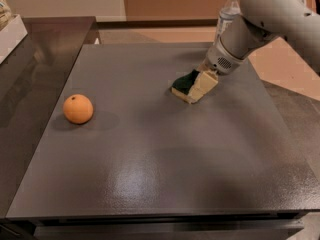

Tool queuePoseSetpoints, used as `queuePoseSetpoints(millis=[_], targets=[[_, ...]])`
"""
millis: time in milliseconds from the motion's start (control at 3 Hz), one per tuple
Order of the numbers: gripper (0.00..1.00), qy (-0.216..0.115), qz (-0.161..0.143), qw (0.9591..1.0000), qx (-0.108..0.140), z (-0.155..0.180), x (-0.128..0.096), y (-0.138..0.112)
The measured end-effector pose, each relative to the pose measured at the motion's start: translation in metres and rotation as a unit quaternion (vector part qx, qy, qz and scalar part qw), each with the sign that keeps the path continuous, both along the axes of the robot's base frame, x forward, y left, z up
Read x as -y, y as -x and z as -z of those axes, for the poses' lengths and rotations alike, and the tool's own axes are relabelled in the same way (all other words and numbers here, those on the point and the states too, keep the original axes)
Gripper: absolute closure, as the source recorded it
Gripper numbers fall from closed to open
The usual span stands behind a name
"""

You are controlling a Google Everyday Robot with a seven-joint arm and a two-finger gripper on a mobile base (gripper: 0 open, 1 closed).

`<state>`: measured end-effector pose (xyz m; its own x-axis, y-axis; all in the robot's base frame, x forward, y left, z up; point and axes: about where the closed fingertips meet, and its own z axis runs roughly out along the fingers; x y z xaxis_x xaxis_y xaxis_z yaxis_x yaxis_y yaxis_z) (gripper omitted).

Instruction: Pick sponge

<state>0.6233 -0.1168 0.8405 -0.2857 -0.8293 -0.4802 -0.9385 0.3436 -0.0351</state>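
Observation:
The sponge (184, 82), dark green on top with a pale yellow edge below, lies on the grey table (150, 149) right of the middle, towards the far side. My gripper (199, 90) reaches down from the upper right and sits right at the sponge's right side, low at the table surface, covering part of it. The white arm (260, 19) comes in from the top right corner.
An orange (78, 108) lies on the left part of the table. A clear water bottle (227, 11) stands at the far right edge, behind the arm. A dark counter (30, 69) runs along the left, with a white object (9, 29) on it.

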Motion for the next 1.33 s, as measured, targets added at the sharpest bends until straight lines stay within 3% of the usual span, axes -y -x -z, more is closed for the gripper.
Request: queuePoseSetpoints(millis=[667, 1333], targets=[[0.95, -0.002, -0.003, 0.9999, 0.015, -0.022, -0.003, 0.001], [1.00, -0.006, -0.021, 0.9991, 0.036, -0.078, -0.008, 0.010]])
